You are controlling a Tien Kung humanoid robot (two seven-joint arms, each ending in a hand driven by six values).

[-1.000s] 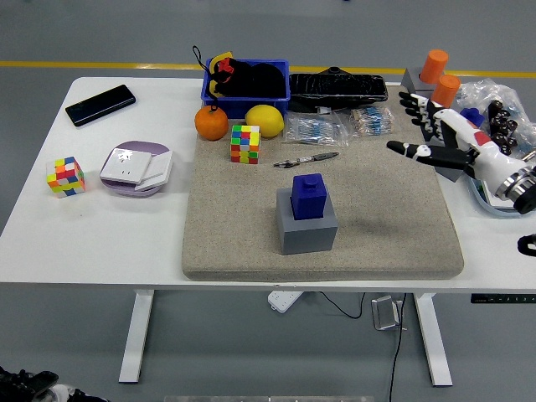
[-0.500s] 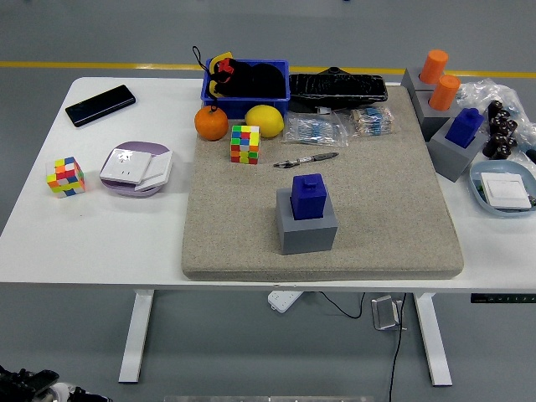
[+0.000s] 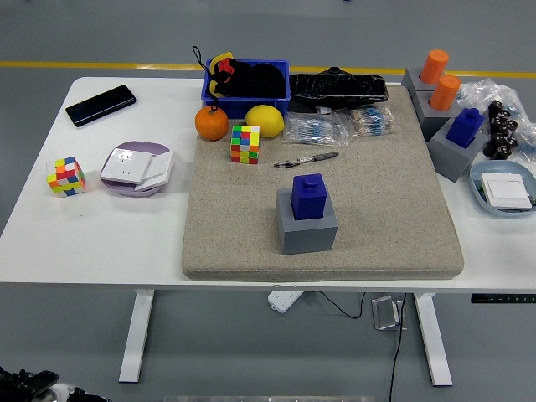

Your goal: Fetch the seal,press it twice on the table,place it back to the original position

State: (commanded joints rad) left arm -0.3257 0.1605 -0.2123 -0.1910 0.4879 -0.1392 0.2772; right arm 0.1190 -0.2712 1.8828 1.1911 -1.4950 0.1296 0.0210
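A blue seal (image 3: 308, 196) stands upright in a grey block holder (image 3: 307, 227) on the middle of the beige mat (image 3: 243, 226). A second blue seal (image 3: 463, 126) sits in a grey holder (image 3: 452, 155) at the mat's right edge. Two orange seals (image 3: 439, 77) stand in grey holders at the far right. Only my left hand is partly in view, at the bottom left corner.
A black phone (image 3: 100, 105), two colourful cubes (image 3: 244, 143) (image 3: 65, 176), an orange (image 3: 211, 122), a lemon (image 3: 264, 120), a pen (image 3: 305, 158), a blue bin (image 3: 245, 84), a black tray (image 3: 337, 86), bagged parts (image 3: 316, 130), a purple dish (image 3: 136, 167) and a blue dish (image 3: 502, 188) lie around.
My right hand, open above the right-hand holders one second ago, has withdrawn out of view to the right. The seals have not moved.
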